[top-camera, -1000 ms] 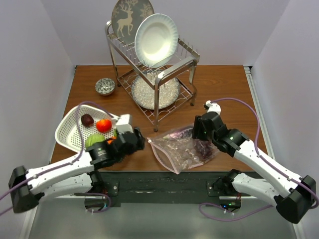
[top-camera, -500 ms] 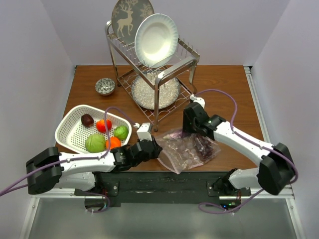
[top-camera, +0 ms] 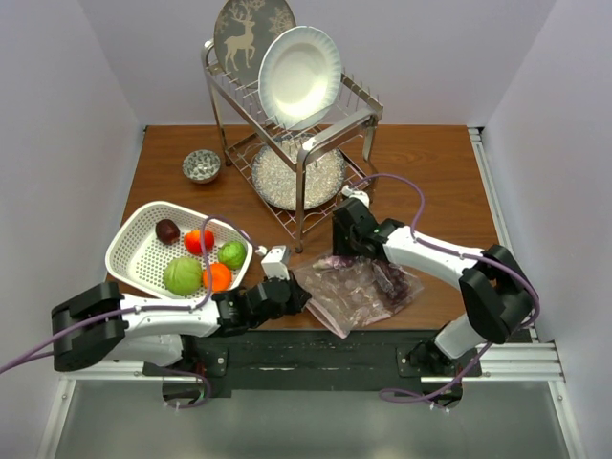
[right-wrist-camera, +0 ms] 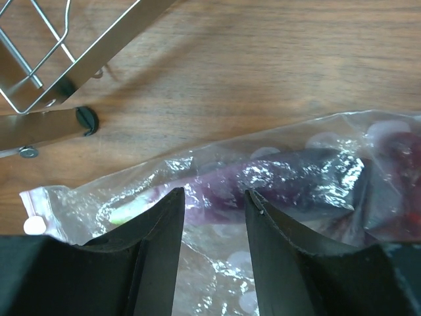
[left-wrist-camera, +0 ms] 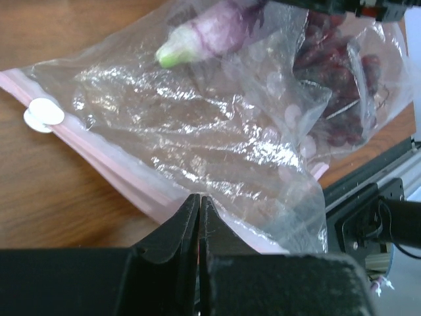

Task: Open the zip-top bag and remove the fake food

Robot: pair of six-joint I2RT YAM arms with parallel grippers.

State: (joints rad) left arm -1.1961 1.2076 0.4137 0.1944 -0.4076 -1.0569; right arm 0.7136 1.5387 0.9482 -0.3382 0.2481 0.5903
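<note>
Bag (left-wrist-camera: 217,131) holds grapes (left-wrist-camera: 342,85), purple vegetable (left-wrist-camera: 210,33); basket (top-camera: 122,251) holds 5 fruits (top-camera: 182,275).

The top camera looks down from high at the near side over the whole table (top-camera: 430,163). Each wrist camera looks downward, very close to the bag (left-wrist-camera: 197,118), which all three views share.

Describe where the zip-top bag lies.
In the top view, the zip-top bag lies at the near edge of the table, right of centre, in front of the dish rack and right of the white basket.
</note>
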